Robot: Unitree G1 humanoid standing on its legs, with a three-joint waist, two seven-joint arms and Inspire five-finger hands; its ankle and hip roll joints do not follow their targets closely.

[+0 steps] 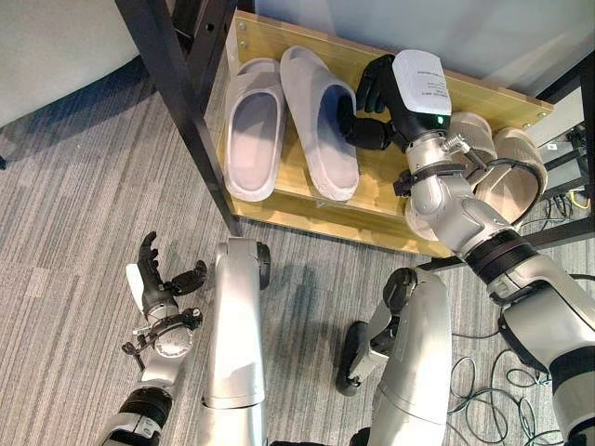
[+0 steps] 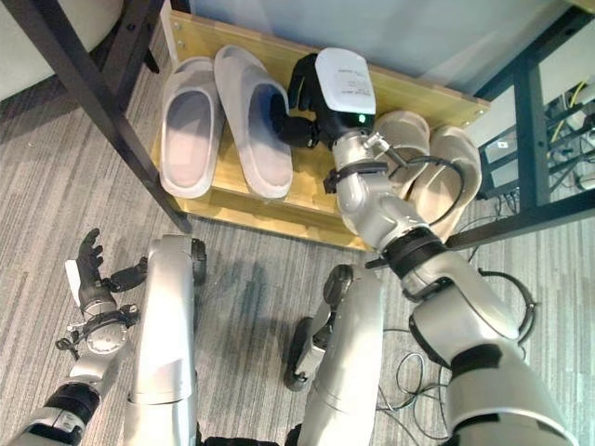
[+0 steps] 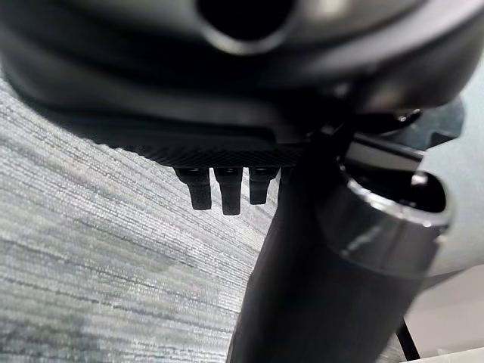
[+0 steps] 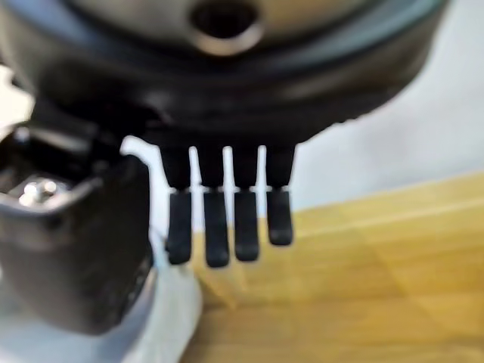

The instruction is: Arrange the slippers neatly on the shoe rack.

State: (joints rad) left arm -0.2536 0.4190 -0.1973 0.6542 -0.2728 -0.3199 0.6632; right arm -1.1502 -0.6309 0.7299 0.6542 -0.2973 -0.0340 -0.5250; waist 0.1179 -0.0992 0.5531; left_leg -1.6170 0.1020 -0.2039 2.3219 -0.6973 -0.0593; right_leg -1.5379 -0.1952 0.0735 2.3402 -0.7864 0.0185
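Observation:
Two white slippers lie side by side on the left of the wooden shelf (image 1: 372,200) of the shoe rack: one (image 1: 253,130) further left, the other (image 1: 321,121) beside it. My right hand (image 1: 376,88) is at the right edge of that second slipper, with its thumb (image 1: 367,135) against the slipper's side. In the right wrist view the fingers (image 4: 227,227) hang straight over the wood and the thumb (image 4: 76,242) is over the white slipper (image 4: 170,333); the hand is closed. My left hand (image 1: 149,269) is low over the carpet, open and holding nothing.
Two beige slippers (image 1: 469,135) (image 1: 516,172) sit on the right of the shelf, partly hidden behind my right arm. A black frame post (image 1: 181,102) of the rack runs diagonally past the shelf's left end. Grey carpet (image 3: 91,249) lies in front.

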